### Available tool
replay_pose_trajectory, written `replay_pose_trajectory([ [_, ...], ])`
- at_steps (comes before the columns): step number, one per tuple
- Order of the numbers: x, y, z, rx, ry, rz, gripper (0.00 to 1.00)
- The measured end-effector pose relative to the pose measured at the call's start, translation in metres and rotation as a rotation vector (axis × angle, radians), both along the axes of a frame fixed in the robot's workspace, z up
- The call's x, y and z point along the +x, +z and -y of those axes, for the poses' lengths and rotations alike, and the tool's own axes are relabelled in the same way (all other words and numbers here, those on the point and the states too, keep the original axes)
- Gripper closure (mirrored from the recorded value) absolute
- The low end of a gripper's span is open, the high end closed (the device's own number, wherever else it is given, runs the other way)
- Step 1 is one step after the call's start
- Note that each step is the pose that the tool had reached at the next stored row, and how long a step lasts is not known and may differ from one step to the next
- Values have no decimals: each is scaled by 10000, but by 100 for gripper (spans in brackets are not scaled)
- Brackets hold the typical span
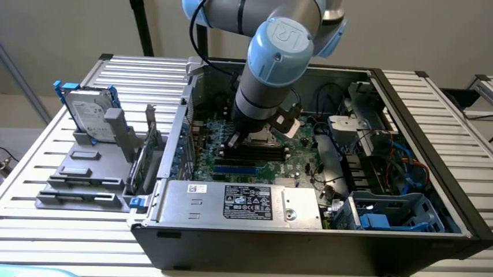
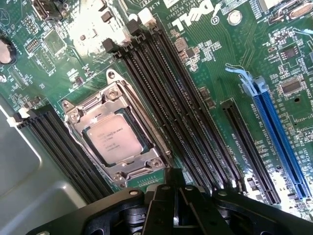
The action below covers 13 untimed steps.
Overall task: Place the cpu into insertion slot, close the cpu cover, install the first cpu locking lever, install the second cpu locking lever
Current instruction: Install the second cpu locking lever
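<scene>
Dull silver, flat and square: the cpu [image 2: 113, 142] lay seated in the insertion slot [image 2: 93, 149], with the thin metal cpu cover [image 2: 128, 117] closed down around it. My gripper [image 2: 176, 208] hung just beside the socket's edge, fingers together, holding nothing. Long black memory slots [image 2: 181, 117] flanked it on the green motherboard [image 2: 220, 63]; a blue slot [image 2: 279, 137] lay farther off.

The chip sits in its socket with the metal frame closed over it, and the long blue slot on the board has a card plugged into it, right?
Not quite. The chip does sit in its socket under the closed metal frame, but the wrist view shows the long blue slot empty, with no card in it.
</scene>
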<state>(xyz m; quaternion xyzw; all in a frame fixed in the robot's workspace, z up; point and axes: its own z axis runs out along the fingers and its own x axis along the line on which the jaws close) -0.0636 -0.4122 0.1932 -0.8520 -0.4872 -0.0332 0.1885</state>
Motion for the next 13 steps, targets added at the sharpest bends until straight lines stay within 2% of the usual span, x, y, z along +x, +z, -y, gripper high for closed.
replay_pose_trajectory([
  [3,-2,-16,-6,0,-1,1,89],
  [6,-5,-29,-7,-27,-1,0,89],
  [10,-5,-28,-9,-97,-1,-1,89],
  [13,-5,7,-10,-146,-1,-7,89],
])
